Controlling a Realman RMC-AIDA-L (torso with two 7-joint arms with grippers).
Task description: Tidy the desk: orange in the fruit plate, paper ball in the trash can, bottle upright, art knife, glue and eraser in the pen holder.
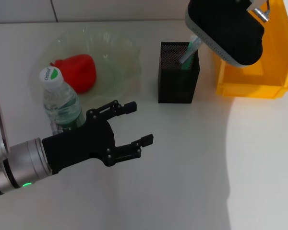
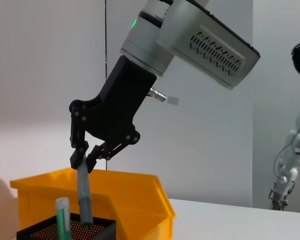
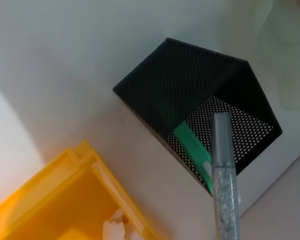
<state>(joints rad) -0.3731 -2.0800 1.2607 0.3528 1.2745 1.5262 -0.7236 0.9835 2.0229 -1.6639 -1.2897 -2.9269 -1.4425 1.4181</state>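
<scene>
My right gripper [image 2: 82, 161] is shut on the top of a slim grey art knife [image 2: 84, 197] whose lower end dips into the black mesh pen holder [image 1: 177, 81]. A green glue stick [image 2: 63, 217] leans inside the holder. In the head view the right arm [image 1: 225, 28] hides that gripper. The bottle [image 1: 60, 98] stands upright at the left, with my open left gripper [image 1: 140, 123] just in front of it, holding nothing. The orange [image 1: 79, 72] lies in the fruit plate [image 1: 120, 52]. The paper ball [image 3: 115, 229] is in the trash can [image 1: 273, 76]. The eraser is out of view.
The trash can stands right beside the pen holder at the back right. The fruit plate fills the back left, with the bottle at its near rim. White desk stretches across the front and right.
</scene>
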